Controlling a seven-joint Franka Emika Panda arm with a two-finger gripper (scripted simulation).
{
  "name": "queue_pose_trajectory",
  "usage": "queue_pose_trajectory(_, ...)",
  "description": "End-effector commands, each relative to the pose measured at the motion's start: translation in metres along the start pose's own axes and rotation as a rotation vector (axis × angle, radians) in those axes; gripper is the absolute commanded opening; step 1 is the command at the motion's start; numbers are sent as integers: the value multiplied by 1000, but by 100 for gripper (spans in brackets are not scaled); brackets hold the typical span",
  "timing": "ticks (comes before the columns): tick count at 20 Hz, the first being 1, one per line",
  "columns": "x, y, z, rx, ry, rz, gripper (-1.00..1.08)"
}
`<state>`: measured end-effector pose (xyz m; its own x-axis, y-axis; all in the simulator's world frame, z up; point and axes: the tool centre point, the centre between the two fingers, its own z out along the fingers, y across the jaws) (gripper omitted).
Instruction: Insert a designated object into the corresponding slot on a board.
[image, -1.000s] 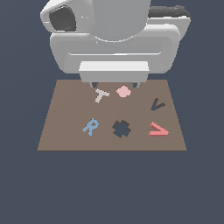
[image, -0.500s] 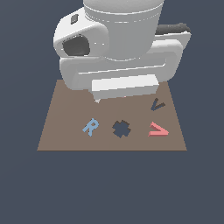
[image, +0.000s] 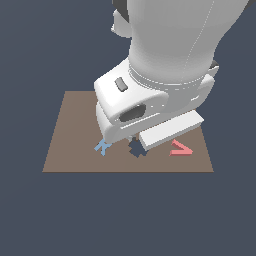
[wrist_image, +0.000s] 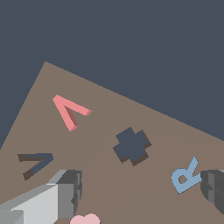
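Board: the brown board (image: 70, 145) lies flat, with the arm's white body hanging over most of it in the exterior view.
Blue R: a light blue R piece (image: 102, 147) sits flush in its slot in the board toward the exterior view's left; it is no part of the job.
Cross hole: the dark lobed cutout (image: 136, 148) is in the middle, half under the arm; it is not the target.
Claw: the claw (wrist_image: 140, 192) hovers above the board with its fingers (wrist_image: 70, 190) spread apart and nothing between them.
Pink blob: a pale pink rounded piece (wrist_image: 84, 219) peeks in at the edge of the wrist view, near one finger.
Red V: the salmon-red V block (image: 181, 149) rests on the board at the exterior view's right, clear of the claw and ungrasped.
V slot: the navy V cutout (wrist_image: 36, 162) shows only in the wrist view, near the red V and unfilled.
Progress: nothing is done yet; reaching, grasping, carrying and seating the V all seem to remain.
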<state>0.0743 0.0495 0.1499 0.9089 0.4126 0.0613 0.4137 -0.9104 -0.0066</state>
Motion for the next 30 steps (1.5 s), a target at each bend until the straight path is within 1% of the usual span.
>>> queue_pose_trajectory(1, 12, -9, 14, 4, -8, -112, 100)
queue_pose_trajectory(5, 29, -27, 38, 8, -21, -298, 100)
queue_pose_trajectory(9, 40, -46, 59, 12, -33, -461, 100)
queue_pose_trajectory(16, 50, -73, 86, 17, -49, -676, 100)
queue_pose_trajectory(23, 52, -90, 102, 19, -59, -802, 100)
queue_pose_trajectory(30, 52, -94, 105, 19, -61, -832, 100)
